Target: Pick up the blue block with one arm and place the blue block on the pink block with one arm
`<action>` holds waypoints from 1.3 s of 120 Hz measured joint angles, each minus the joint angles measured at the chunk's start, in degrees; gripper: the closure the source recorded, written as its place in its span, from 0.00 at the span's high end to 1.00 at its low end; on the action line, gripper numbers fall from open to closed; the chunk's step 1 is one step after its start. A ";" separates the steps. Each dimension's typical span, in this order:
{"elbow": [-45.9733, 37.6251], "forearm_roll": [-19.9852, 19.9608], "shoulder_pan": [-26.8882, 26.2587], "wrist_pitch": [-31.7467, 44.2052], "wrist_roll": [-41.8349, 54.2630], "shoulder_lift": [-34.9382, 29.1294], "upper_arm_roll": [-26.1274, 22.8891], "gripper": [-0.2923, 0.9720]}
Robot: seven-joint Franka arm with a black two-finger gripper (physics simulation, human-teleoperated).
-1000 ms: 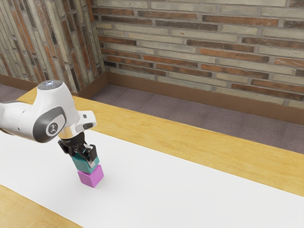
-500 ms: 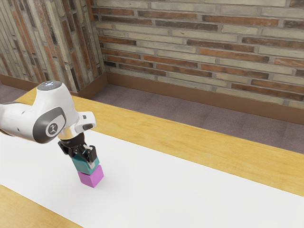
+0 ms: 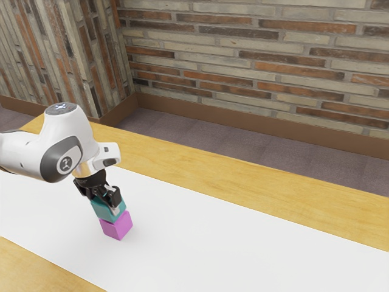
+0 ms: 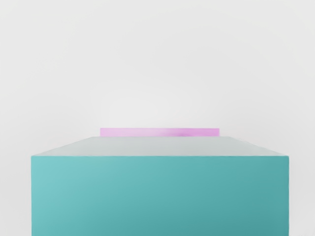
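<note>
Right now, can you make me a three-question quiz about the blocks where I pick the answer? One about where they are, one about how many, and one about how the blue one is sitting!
1. Where do the blocks stand?
A. On the white mat
B. On the floor
C. On the bare wood at the table's edge

2. How many blocks are there?
A. One
B. Two
C. Four

3. How is the blue block sitting?
A. Stacked on the pink block
B. Lying beside the pink block
C. Lifted high in the air

Answers:
1. A, because there is white mat all around the stack.
2. B, because there is one blue and one pink block and no others.
3. A, because the blue block's bottom rests on the pink block's top.
</note>
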 joint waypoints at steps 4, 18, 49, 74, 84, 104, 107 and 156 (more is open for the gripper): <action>0.00 -0.02 0.03 -0.01 0.21 0.03 0.00 0.52; 0.00 -0.26 0.03 -0.03 0.87 0.06 0.00 0.52; 0.00 -0.87 -0.01 -0.11 2.34 0.02 0.01 0.62; 0.31 -0.76 -1.27 -0.38 3.44 -4.32 -0.06 0.71; 0.93 -0.55 -1.72 -1.36 3.67 -9.25 -0.27 0.73; 26.02 0.26 -6.50 -12.96 -4.84 -11.54 -4.28 0.75; 34.44 0.21 -7.96 -17.51 -8.51 -9.88 -4.25 0.75; 54.81 4.16 -7.26 -55.84 -52.89 -2.37 5.05 0.77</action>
